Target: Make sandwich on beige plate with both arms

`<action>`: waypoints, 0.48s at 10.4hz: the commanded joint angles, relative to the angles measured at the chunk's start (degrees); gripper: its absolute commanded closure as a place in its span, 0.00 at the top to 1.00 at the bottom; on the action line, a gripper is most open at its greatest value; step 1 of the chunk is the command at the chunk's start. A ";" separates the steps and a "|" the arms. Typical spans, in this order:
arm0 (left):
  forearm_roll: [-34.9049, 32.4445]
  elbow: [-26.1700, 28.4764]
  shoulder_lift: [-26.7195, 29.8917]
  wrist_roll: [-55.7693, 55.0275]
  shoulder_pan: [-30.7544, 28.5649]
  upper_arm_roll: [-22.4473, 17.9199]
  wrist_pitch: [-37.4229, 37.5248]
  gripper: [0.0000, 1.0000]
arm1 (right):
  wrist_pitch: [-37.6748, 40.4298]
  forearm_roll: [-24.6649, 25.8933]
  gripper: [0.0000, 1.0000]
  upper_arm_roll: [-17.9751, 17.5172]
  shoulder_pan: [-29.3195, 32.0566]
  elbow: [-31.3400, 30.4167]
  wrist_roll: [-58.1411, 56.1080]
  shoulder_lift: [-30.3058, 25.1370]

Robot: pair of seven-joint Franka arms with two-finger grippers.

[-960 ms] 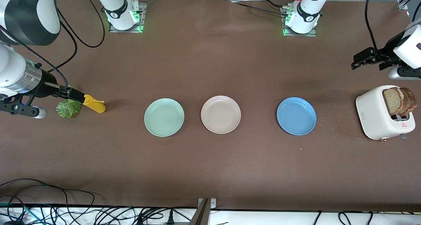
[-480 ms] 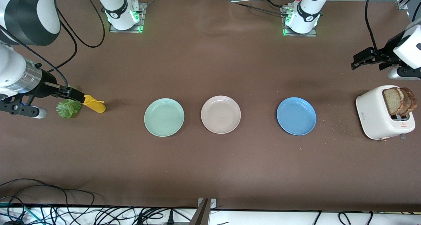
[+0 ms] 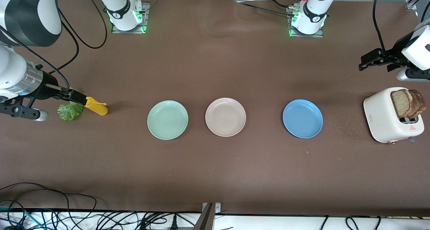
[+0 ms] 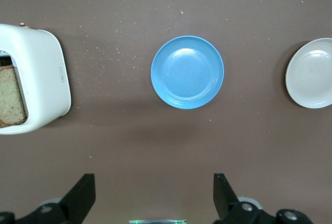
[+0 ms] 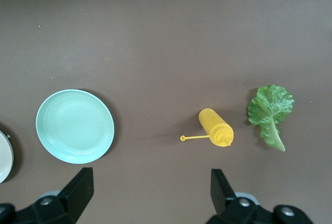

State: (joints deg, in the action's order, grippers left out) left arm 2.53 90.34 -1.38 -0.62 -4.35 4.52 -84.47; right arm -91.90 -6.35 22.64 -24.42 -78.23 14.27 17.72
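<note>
Both arms wait with jaws wide and empty. The left gripper (image 3: 366,62) hangs over the table near the toaster (image 3: 386,117) holding the bread (image 3: 403,103). The right gripper (image 3: 72,96) hangs over the lettuce (image 3: 70,110). The beige plate (image 3: 225,117) lies bare, well apart from both.

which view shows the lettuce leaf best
The right wrist view: the whole lettuce leaf lies flat on the table with nothing over it, beside the yellow bottle. In the front view the leaf is partly covered by the right arm. The left wrist view does not show it.
</note>
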 commanded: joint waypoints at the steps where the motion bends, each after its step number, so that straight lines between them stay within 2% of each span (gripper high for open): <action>1: -1.56 -1.66 -0.81 1.14 0.13 -0.03 1.24 1.00 | 1.28 -0.86 1.00 0.04 0.07 1.68 0.32 0.74; 5: -2.35 -1.74 -0.81 1.23 0.13 -0.03 1.24 1.00 | 1.28 -0.86 1.00 0.04 0.07 1.68 0.32 0.74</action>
State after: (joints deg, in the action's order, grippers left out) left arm 1.98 90.34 -1.39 -0.61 -4.35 4.52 -84.46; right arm -91.89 -6.35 22.64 -24.42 -78.23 14.27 17.72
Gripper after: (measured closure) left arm 0.000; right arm 0.000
